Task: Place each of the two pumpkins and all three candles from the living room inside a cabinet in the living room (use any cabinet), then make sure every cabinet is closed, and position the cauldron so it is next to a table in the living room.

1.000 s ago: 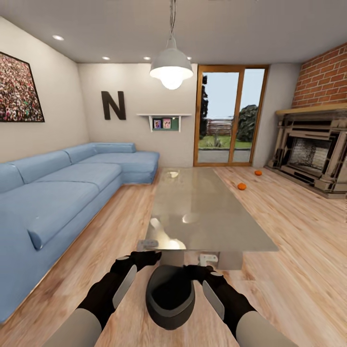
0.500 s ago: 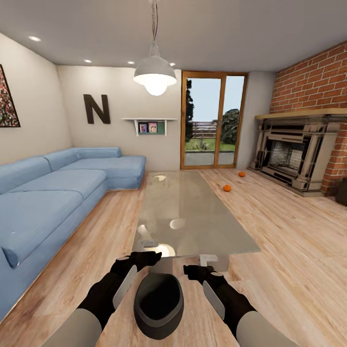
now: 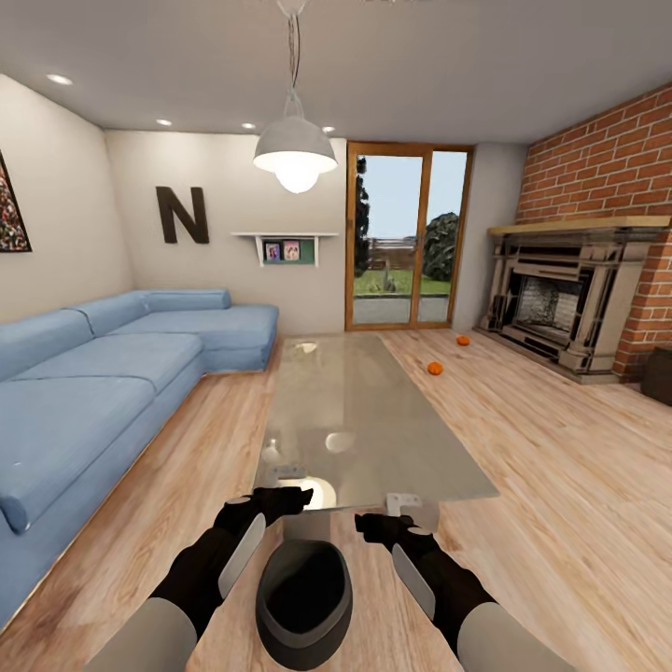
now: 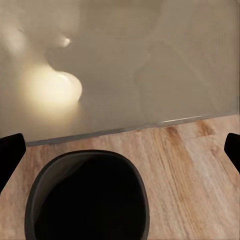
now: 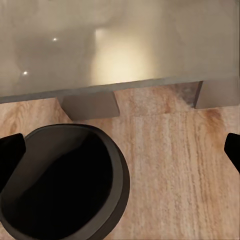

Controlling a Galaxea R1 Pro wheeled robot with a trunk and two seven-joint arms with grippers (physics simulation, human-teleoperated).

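Head view shows that the whole picture has slid since one second ago: the sofa (image 3: pixel 103 373) takes less of the frame, the fireplace (image 3: pixel 569 299) and more brick wall have come in at 3 o'clock. We read this as our own turn to the right, not a move of the things. The cauldron (image 3: pixel 304 586) sits on the wood floor (image 3: pixel 560 523) at 6 o'clock, between our two arms, just beside the near edge of the table (image 3: pixel 364 420). Against the earlier frames it lies a little more to the left of us.

Our left gripper (image 3: pixel 280 499) and right gripper (image 3: pixel 378 527) are both spread wide and grasp nothing; in each wrist view the black fingertips stand at the two sides, apart from the pot.

We judge the cauldron step is done. The two pumpkins (image 3: pixel 435 369) rest on the floor near 3 o'clock, well apart from us, so the turn points us toward them.
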